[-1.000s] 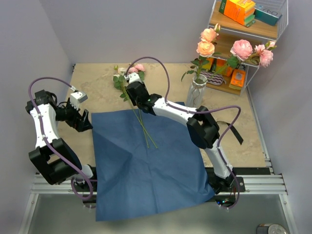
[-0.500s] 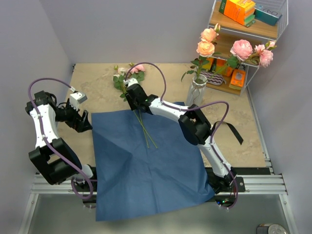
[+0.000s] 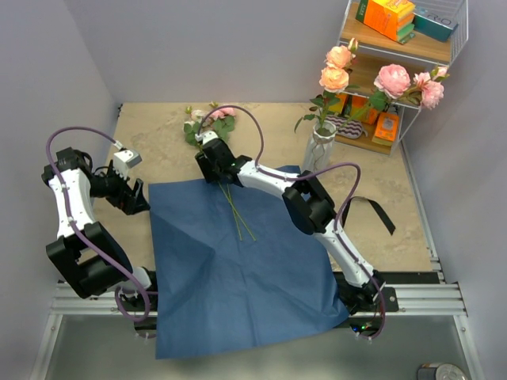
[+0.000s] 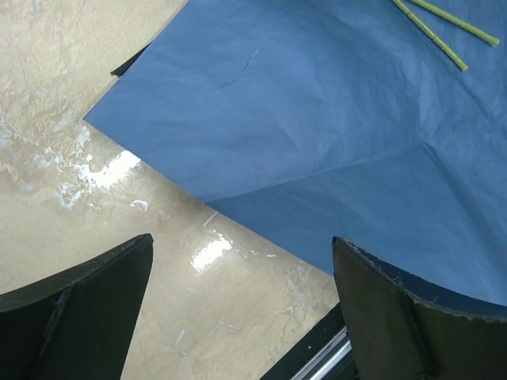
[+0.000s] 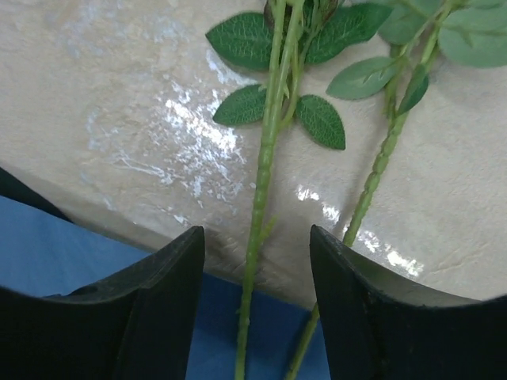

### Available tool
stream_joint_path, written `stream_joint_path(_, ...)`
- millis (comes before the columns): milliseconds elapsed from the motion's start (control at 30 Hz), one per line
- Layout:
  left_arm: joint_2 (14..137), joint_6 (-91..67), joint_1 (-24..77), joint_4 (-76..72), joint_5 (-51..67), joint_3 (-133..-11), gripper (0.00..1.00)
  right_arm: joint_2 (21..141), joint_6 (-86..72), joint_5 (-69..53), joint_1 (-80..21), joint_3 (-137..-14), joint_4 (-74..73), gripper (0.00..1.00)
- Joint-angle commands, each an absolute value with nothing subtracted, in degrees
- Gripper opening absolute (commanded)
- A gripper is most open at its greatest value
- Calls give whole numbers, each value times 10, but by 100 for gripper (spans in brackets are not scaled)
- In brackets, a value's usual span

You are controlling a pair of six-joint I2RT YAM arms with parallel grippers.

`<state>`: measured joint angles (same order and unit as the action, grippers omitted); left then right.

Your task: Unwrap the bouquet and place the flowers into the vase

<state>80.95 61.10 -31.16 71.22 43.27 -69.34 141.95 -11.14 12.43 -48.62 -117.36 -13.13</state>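
The bouquet is undone, and its blue paper (image 3: 238, 269) lies flat on the table. Two flowers (image 3: 214, 119) rest with their heads at the back and their stems (image 3: 238, 214) across the paper. My right gripper (image 3: 212, 162) hovers low over them, open. In the right wrist view one green stem (image 5: 265, 158) runs between the fingers of my right gripper (image 5: 255, 237) untouched, and a second stem (image 5: 379, 170) passes by the right finger. The ribbed vase (image 3: 318, 149) stands at back right with peach roses (image 3: 335, 73) in it. My left gripper (image 3: 131, 194) (image 4: 242, 241) is open and empty by the paper's left corner (image 4: 111, 119).
A black ribbon (image 3: 382, 214) lies on the table right of the paper. A wire shelf (image 3: 400, 55) with orange boxes stands at the back right, close behind the vase. Grey walls close in both sides.
My right gripper has come down and slightly left toward the stems, and its jaws have widened. The left arm has not moved.
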Motion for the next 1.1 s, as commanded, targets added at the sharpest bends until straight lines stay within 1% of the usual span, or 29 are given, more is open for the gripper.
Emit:
stream_joint_path(0, 813, 620, -321, 703, 439, -688, 99, 1433, -101, 115, -487, -1201, -138, 57)
stream_joint_path(33, 813, 620, -322, 701, 439, -688, 99, 1437, -101, 115, -487, -1203, -141, 53)
stream_joint_path(133, 816, 620, -323, 702, 439, -689, 99, 1447, -106, 112, -487, -1210, -144, 46)
stream_joint_path(233, 817, 621, -323, 700, 439, -688, 99, 1454, -109, 113, -487, -1211, -141, 41)
stream_joint_path(333, 818, 621, -323, 701, 437, -688, 99, 1469, -109, 111, -486, -1227, -151, 27)
stream_joint_path(367, 817, 621, -325, 701, 437, -688, 99, 1470, -109, 109, -487, -1234, -153, 17)
stream_joint_path(433, 818, 622, -326, 700, 435, -688, 99, 1464, -119, 94, -487, -1228, -145, 3)
stream_joint_path(467, 817, 623, -328, 700, 434, -687, 99, 1460, -124, 91, -484, -1225, -141, 0)
stream_joint_path(633, 818, 622, -330, 701, 437, -687, 99, 1399, -136, 83, -485, -1204, -98, 0)
stream_joint_path(733, 818, 624, -331, 703, 439, -687, 99, 1333, -134, 78, -485, -1181, -65, 0)
stream_joint_path(833, 820, 626, -331, 706, 444, -687, 99, 1247, -119, 65, -486, -1145, -17, 0)
stream_joint_path(933, 822, 627, -332, 708, 447, -687, 99, 1174, -88, 60, -486, -1125, -3, 0)
stream_joint_path(1067, 822, 628, -333, 708, 446, -687, 99, 1065, -34, 69, -485, -1065, 75, 0)
